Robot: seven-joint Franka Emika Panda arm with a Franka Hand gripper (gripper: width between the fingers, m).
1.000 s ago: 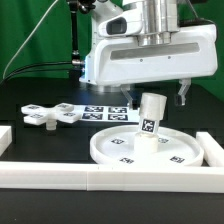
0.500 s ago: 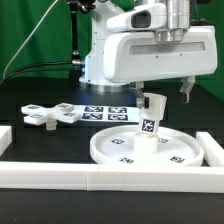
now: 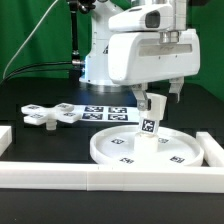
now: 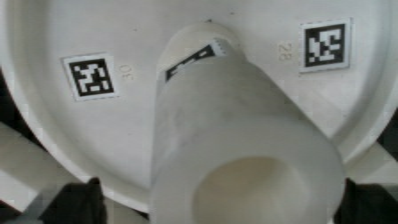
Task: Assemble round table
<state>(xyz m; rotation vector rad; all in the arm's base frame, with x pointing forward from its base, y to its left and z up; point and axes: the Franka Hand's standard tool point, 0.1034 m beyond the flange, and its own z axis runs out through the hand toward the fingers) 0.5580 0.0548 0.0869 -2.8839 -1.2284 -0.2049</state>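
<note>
Exterior view: fixed off arm, low, slightly above table (image 3: 45,140) level. Faces across front border bar (image 3: 100,180) toward arm (image 3: 140,50) and green backdrop (image 3: 30,30). Mid-range; work area largely in frame.

Wrist view: looks down along leg (image 4: 231,120) onto disc (image 4: 134,30). Very close; leg fills most of frame.

Shared: leg, tagged disc surface around it.

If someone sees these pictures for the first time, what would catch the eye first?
The white cylinder leg stands on the large round disc and fills the wrist view. The open gripper hangs over it, and the flat cross-shaped piece lies apart at the exterior view's left.
</note>
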